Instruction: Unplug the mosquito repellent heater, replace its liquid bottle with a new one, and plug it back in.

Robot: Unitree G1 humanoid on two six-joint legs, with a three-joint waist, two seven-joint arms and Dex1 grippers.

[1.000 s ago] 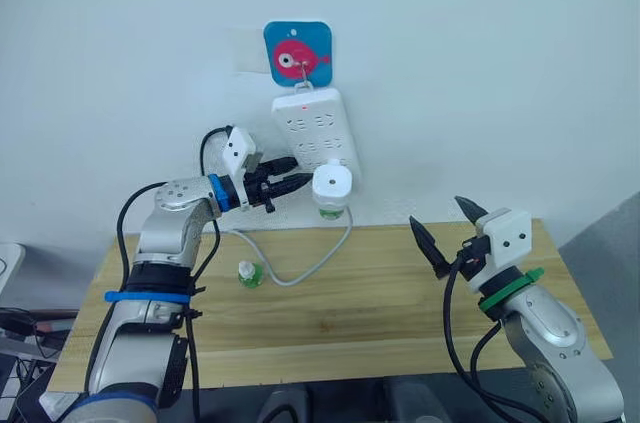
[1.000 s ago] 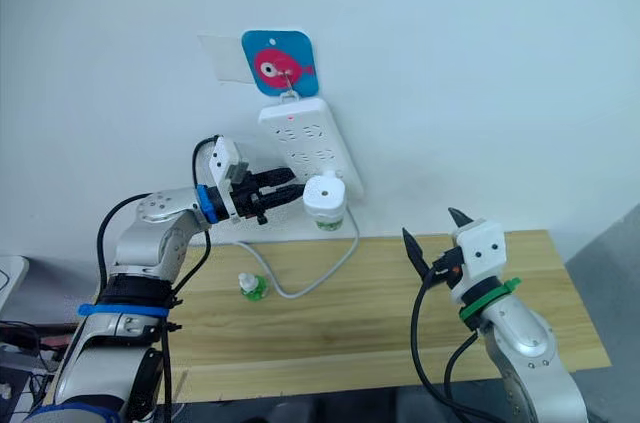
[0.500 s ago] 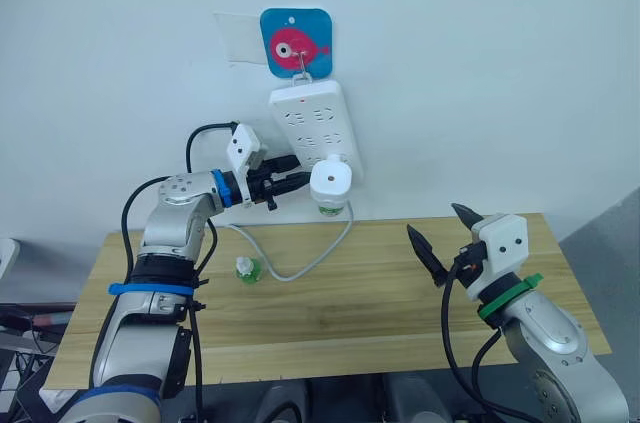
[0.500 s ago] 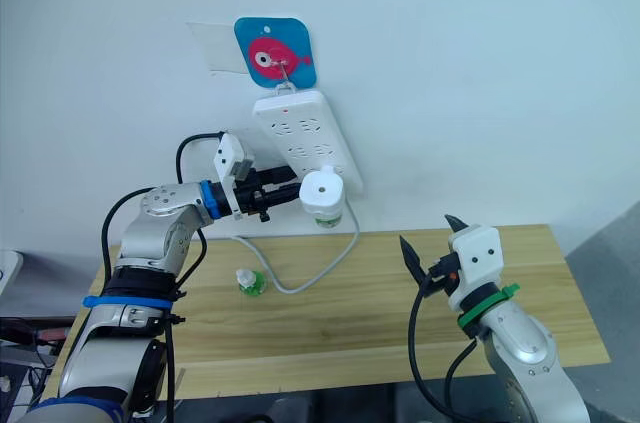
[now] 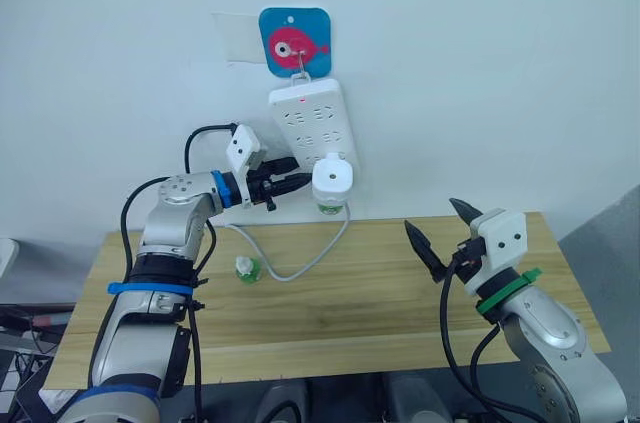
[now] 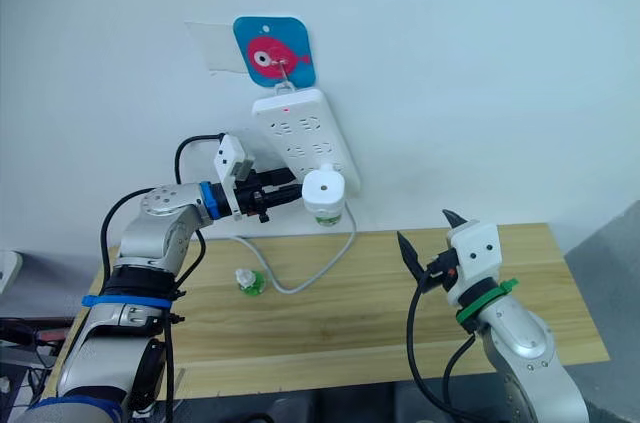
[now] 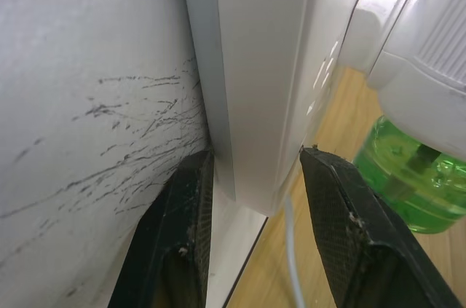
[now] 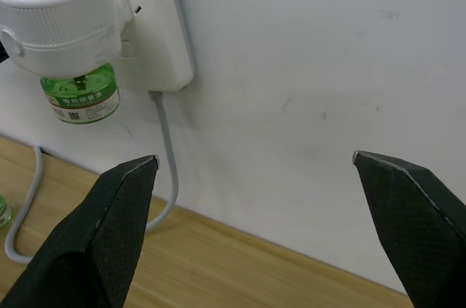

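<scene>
The white mosquito repellent heater [image 5: 332,179] is plugged into the lower end of the power strip [image 5: 310,121] that hangs on the wall. A green liquid bottle [image 5: 330,207] hangs under the heater. My left gripper [image 5: 298,181] is just left of the heater, its two fingers [image 7: 182,213] clamped on the strip's lower edge [image 7: 255,68]. A second small green bottle [image 5: 245,269] stands on the wooden table [image 5: 380,313]. My right gripper [image 5: 432,215] hovers open over the table's right part, apart from everything, facing the heater [image 8: 58,9].
The strip hangs from a blue plaque with a pink fish [image 5: 296,42]. Its white cable [image 5: 318,255] loops down onto the table beside the spare bottle. The wall stands right behind the table's far edge.
The whole picture has shifted, so the camera moved. Both grippers keep about the same places relative to the strip and table.
</scene>
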